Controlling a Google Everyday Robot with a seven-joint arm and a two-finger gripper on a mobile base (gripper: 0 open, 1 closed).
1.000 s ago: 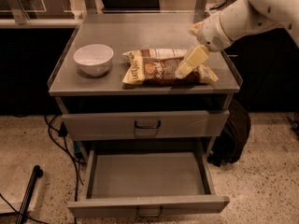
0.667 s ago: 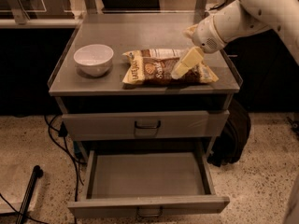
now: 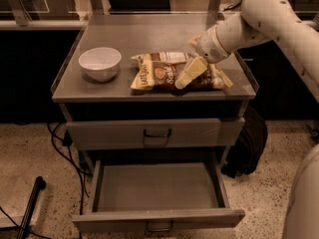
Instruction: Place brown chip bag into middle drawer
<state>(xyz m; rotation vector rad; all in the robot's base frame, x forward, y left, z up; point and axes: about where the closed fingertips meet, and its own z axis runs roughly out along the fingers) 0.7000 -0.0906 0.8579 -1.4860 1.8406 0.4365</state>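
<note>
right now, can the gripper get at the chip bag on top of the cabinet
Probably yes. The gripper is right at the chip bag, over its right half on the cabinet top, with nothing between them. The white bowl stands apart to the left, out of the way.

Stretched in from the upper right with the white arm (image 3: pixel 271 11), bent hard near the top edge of view. Angled down and to the left from there, thick and rounded along the forearm, narrowing into the speckled wrist (image 3: pixel 215 43). Just below and left of that wrist, ending in the cream-coloured gripper (image 3: pixel 185 77), tilted down-left, tip low over the right half of the table (image 3: pixel 139 36). Far below and to the right of the gripper, showing another curved white stretch of body (image 3: pixel 305 198) at the lower right edge.
</note>
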